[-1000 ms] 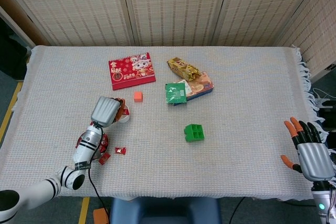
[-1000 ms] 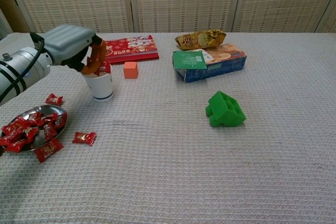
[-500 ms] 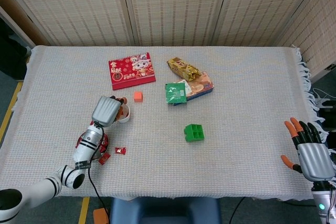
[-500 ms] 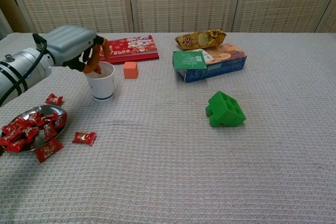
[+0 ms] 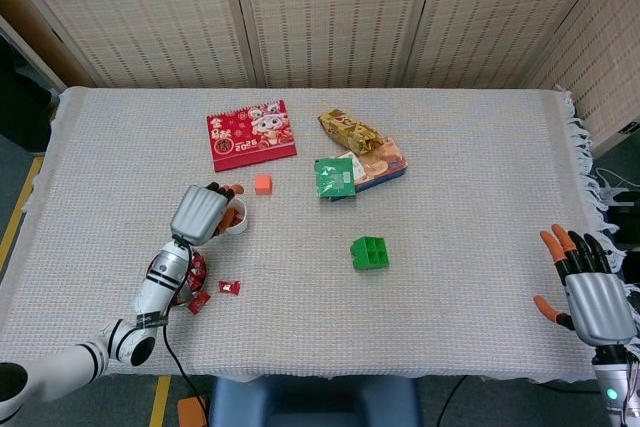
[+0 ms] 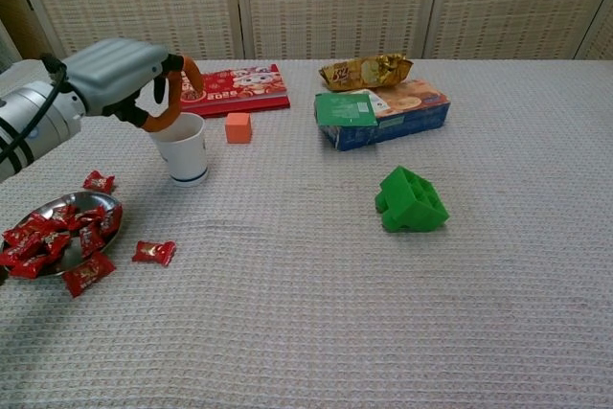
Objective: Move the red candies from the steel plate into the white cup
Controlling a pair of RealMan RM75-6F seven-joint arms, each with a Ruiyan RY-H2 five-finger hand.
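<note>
Head view: the left hand [image 5: 200,214] is hovering over the cup [image 5: 236,219], hiding most of it; whether it is holding anything cannot be told here. The plate [image 5: 196,270] is lying under its forearm, with candies [image 5: 229,287] loose beside it. Beyond the hand are sitting an orange cube [image 5: 262,183] and a calendar [image 5: 251,134]; a green block [image 5: 370,252] is lying well to its right. The right hand [image 5: 590,292] is resting far off with fingers spread.

Chest view: the left hand [image 6: 124,77] is now opening at the rim of the cup [image 6: 182,148], fingers curled apart and empty; earlier they were dipping inside. The plate [image 6: 67,206] is holding a heap of candies [image 6: 43,241], partly seen from above. The right hand is out of frame.
</note>
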